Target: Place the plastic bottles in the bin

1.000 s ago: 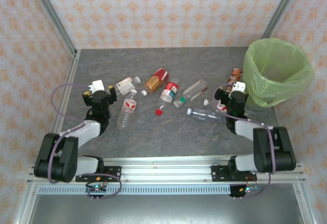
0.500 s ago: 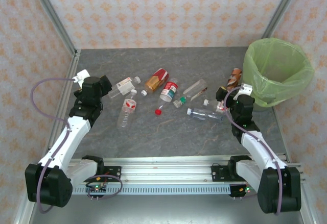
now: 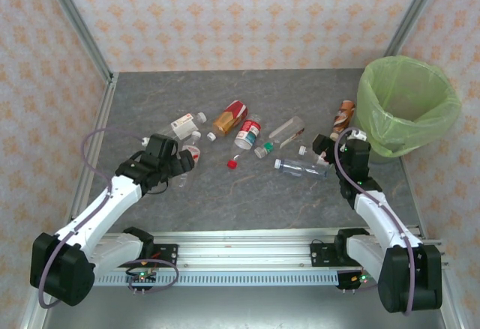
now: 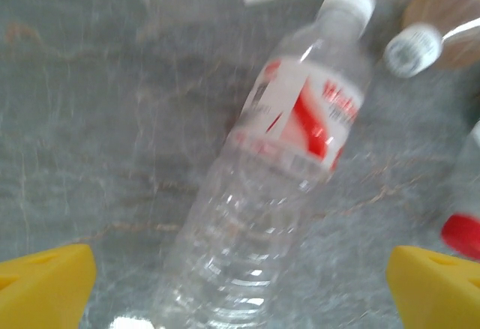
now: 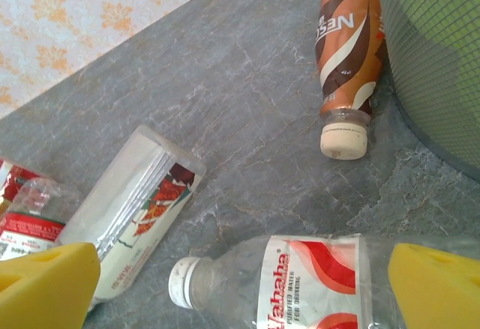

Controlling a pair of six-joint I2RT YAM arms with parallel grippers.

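Observation:
Several plastic bottles lie scattered across the middle of the grey table. My left gripper (image 3: 182, 163) (image 4: 240, 303) hangs open over a clear bottle with a red and white label (image 4: 289, 157) (image 3: 185, 165), its yellow fingertips (image 4: 45, 284) wide apart on either side of the bottle's base. My right gripper (image 3: 324, 153) (image 5: 240, 291) is also open, straddling a clear Wahaha bottle with a white cap (image 5: 300, 288) (image 3: 298, 167). A brown-labelled bottle (image 5: 346, 44) (image 3: 344, 114) lies against the lime-green bin (image 3: 409, 104) (image 5: 442, 59).
A flattened clear bottle (image 5: 135, 201) (image 3: 286, 129), a red-labelled bottle (image 3: 249, 132), an orange bottle (image 3: 230, 116) and a white-labelled bottle (image 3: 187, 124) lie mid-table. A red cap (image 3: 233, 164) on the neck of a clear bottle and a green-capped piece (image 3: 264, 150) sit nearby. Metal frame rails border the table.
My left arm has swung from the far left edge inward and down over the clear red-labelled bottle. My right arm has shifted slightly and stays above the Wahaha bottle.

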